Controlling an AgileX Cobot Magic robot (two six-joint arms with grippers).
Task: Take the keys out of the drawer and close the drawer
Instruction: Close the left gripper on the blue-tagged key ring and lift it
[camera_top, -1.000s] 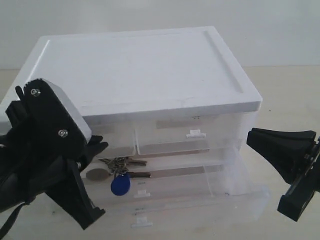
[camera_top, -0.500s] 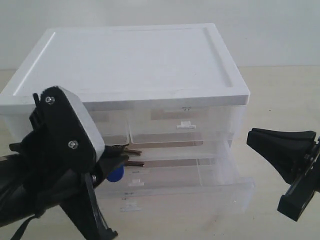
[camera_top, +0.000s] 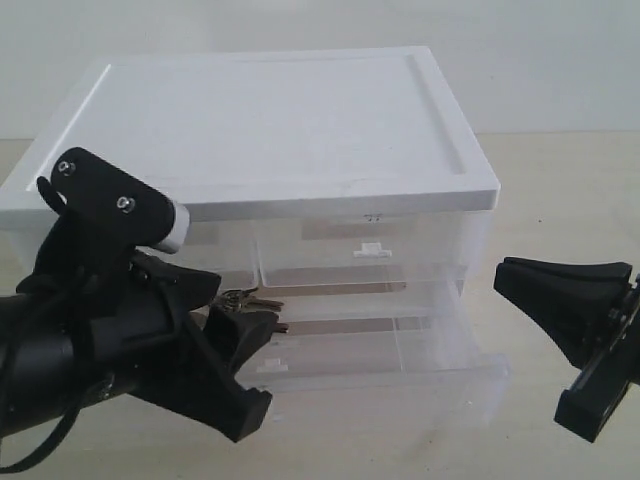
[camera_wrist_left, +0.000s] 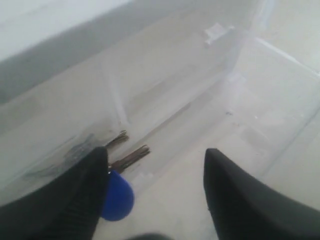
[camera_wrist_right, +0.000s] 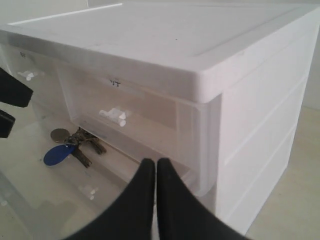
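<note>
The keys (camera_wrist_right: 80, 144) lie on the floor of the pulled-out clear drawer (camera_top: 400, 372), at its left end. Their blue fob (camera_wrist_right: 57, 155) and dark round tag (camera_wrist_right: 60, 135) show in the right wrist view. In the exterior view only the key ring and brownish blades (camera_top: 250, 297) peek out behind my left gripper (camera_top: 245, 305). That gripper (camera_wrist_left: 156, 155) is open inside the drawer. One finger (camera_wrist_left: 75, 200) rests over the bunch beside the blue fob (camera_wrist_left: 117, 197), and the other stands apart over bare drawer floor. My right gripper (camera_top: 512, 276) is shut and empty, right of the drawer (camera_wrist_right: 156, 164).
The drawer belongs to a white-topped storage cabinet (camera_top: 270, 110) with clear drawer fronts. Two smaller upper drawers (camera_top: 360, 255) are closed. The cabinet stands on a pale tabletop (camera_top: 570, 180) against a light wall.
The cabinet slid left a second ago and has since stayed still. My left gripper has tipped down into the drawer over the keys, hiding the blue fob in the exterior view. The right gripper has not moved.
</note>
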